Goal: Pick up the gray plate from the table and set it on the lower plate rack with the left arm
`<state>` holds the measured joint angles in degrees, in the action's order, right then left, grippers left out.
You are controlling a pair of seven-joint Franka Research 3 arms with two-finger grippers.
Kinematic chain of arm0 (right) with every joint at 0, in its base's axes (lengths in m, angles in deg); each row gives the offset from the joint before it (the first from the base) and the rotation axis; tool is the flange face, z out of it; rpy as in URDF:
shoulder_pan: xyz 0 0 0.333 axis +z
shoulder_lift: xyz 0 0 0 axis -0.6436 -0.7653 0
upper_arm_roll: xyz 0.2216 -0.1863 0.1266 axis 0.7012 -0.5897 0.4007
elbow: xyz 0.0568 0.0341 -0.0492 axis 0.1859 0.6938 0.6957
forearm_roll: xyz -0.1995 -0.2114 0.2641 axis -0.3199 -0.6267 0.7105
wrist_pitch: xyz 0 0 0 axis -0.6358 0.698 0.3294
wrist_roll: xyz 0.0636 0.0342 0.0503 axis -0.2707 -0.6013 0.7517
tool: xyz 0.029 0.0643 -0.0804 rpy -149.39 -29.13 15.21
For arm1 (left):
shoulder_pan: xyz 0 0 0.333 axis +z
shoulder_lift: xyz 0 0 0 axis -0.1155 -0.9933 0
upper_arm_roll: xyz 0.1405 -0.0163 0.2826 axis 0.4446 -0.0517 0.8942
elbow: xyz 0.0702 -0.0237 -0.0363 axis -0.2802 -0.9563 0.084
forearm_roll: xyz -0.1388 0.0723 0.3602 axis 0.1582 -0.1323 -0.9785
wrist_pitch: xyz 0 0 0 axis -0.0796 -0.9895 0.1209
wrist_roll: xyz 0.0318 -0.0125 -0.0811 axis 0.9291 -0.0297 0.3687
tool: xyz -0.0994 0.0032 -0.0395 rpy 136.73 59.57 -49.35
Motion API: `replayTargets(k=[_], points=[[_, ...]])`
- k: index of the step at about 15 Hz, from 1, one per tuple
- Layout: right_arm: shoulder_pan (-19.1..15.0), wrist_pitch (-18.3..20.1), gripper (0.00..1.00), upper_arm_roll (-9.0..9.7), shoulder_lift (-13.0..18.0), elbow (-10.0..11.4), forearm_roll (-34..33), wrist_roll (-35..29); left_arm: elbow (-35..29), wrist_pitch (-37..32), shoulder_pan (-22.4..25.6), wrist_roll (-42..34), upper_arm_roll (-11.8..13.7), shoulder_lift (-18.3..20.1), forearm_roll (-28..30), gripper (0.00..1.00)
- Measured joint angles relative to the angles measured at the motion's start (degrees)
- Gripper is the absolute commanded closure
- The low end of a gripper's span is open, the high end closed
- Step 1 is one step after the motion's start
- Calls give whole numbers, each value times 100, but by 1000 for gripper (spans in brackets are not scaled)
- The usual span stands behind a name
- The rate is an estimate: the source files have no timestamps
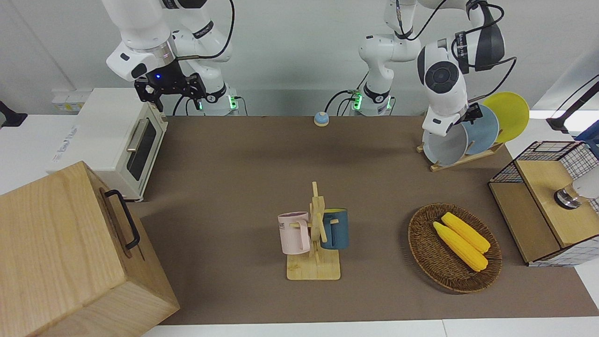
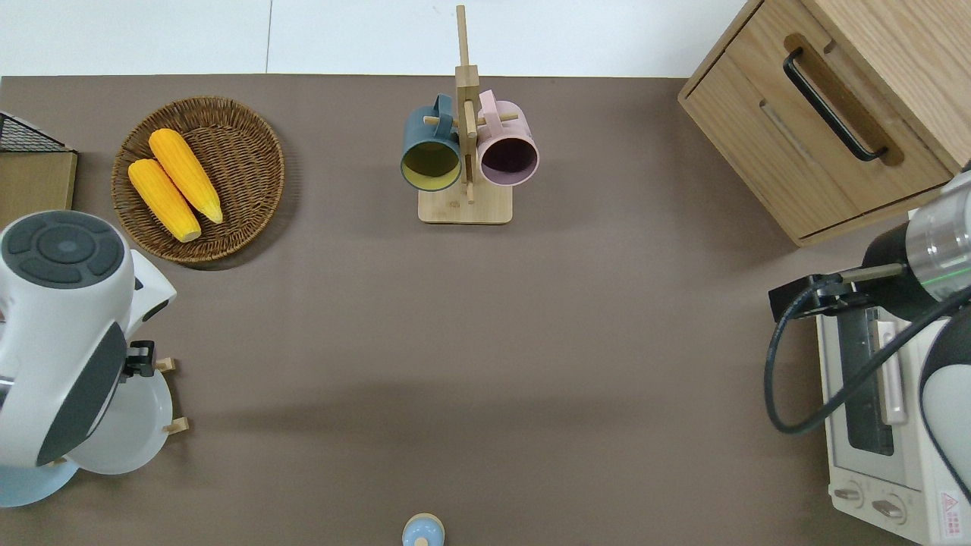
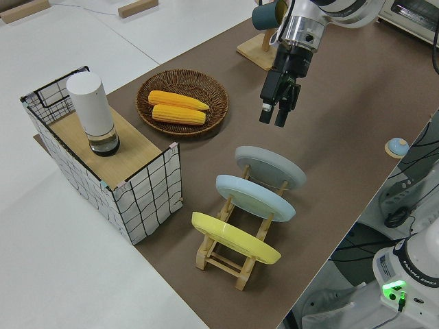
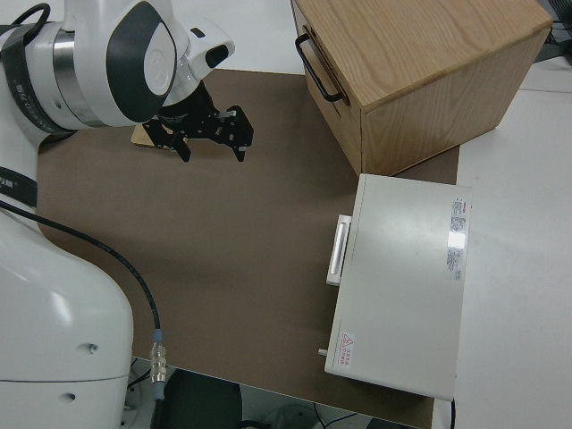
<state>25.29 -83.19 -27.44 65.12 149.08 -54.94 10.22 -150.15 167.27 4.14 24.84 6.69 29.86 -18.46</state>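
The gray plate (image 3: pixel 271 166) stands in the slot of the lower plate rack (image 3: pixel 233 264) that is farthest from the robots. It also shows in the front view (image 1: pixel 444 147) and the overhead view (image 2: pixel 125 425). My left gripper (image 3: pixel 274 115) is open and empty, up in the air over the plate's upper rim, clear of it. In the overhead view the left wrist hides much of the rack. The right arm is parked with its gripper (image 4: pixel 211 138) open.
A sky-blue plate (image 3: pixel 255 197) and a yellow plate (image 3: pixel 233 238) fill the rack's other slots. A wicker basket (image 1: pixel 423 252) with corn, a mug stand (image 1: pixel 314 269), a wire box (image 3: pixel 147 192), a toaster oven (image 1: pixel 107 140) and a wooden cabinet (image 1: pixel 70 252) stand on the table (image 1: pixel 234 187).
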Motion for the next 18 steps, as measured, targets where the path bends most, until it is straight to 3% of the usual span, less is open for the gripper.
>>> replayTargets(k=[9,14,18], points=[[0,0,17,0,0,0,0,0,631,412,32,-952,196,23,1986,5],[0,0,17,0,0,0,0,0,977,481,49,-1755,304,79,2559,5],[0,0,17,0,0,0,0,0,1388,386,53,-1924,428,143,2885,5]])
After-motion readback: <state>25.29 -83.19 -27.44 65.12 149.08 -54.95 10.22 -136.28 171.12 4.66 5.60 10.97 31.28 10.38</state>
